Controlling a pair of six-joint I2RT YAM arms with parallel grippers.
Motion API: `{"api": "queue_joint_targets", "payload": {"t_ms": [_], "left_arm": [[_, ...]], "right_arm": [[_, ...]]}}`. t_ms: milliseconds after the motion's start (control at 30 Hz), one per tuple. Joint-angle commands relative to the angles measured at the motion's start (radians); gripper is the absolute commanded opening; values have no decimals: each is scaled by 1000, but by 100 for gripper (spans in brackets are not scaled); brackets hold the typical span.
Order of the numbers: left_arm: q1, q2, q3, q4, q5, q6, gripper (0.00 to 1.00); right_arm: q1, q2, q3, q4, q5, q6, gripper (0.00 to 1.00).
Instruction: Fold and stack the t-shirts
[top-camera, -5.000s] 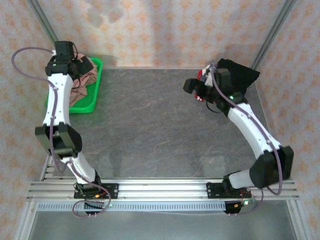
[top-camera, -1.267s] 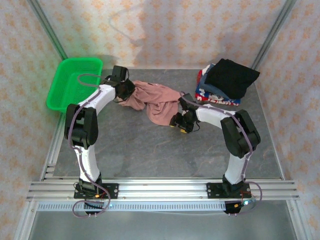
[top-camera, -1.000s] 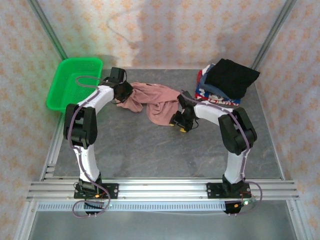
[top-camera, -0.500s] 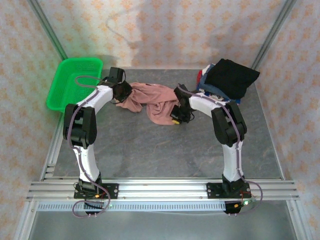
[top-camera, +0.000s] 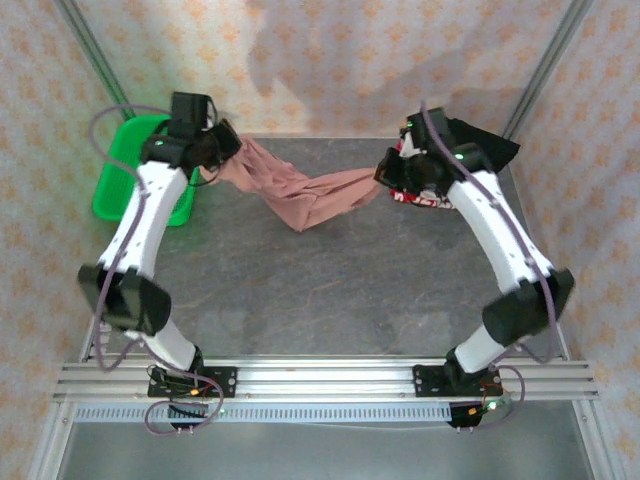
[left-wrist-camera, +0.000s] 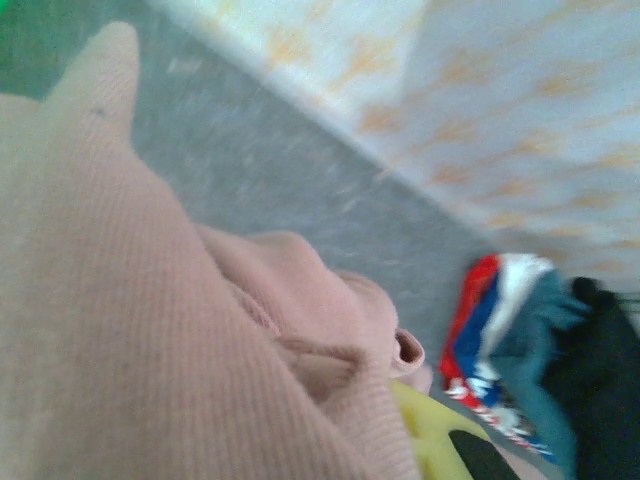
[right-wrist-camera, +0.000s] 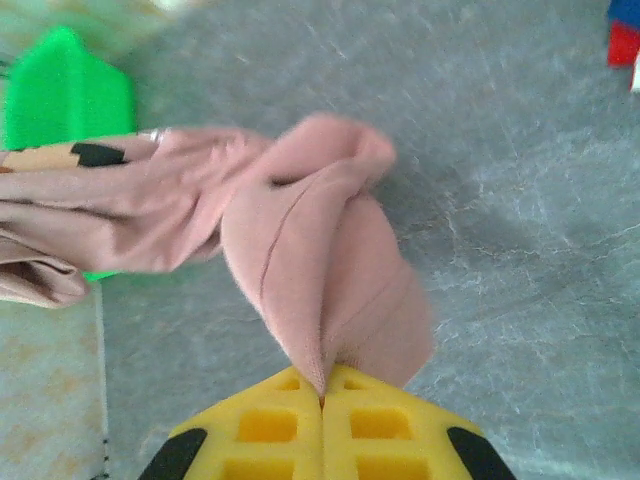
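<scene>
I hold the one dusty-pink t-shirt (top-camera: 305, 195) stretched between my two grippers. Its long axis runs left to right across the far half of the table (top-camera: 330, 300) and dips in the middle; I cannot tell whether the dip touches down. My left gripper (top-camera: 222, 150) is clamped on the shirt's left end, just beside the single green basket (top-camera: 112, 195). My right gripper (top-camera: 385, 180) has its yellow fingers (right-wrist-camera: 270, 425) pressed together on a fold of the right end. One pile of t-shirts (top-camera: 425, 192) sits at the far right, a black t-shirt (top-camera: 480, 150) on top; the red, white and blue layers beneath I cannot count.
</scene>
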Motion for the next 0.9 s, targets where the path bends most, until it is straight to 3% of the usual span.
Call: {"api": "queue_joint_targets", "payload": {"t_ms": [0,100,300,367,433,567,600,767,867], "left_arm": [[0,-85,23,-94,1,55,0],[-18,-60,22,-129,80,39,0],[-58,77,-3,-133,47,77,1],[-57,160,26,-139,71,78,13],[-59,230,32,-83,110,45,48],[-59,286,44,47,97,-58,68],[-58,291,54,59,91,-70,77],[-59,277,59,-15,82,-27,79],[-32,189,-84,-96,8,51,79]], "right_arm": [[-15,-59,0,-197,32,-54,0],[-39,-98,-12,-237,48,-71,0],[-149,-99,-54,-261,80,-143,0],[-186,-76,-61,-257,85,-173,0],[-213,-47,-70,-246,90,-196,0],[-253,15,-95,-162,119,-226,0],[-263,32,-104,-142,129,-225,0],[-310,120,-148,7,114,-209,2],[-314,140,-162,78,106,-195,15]]}}
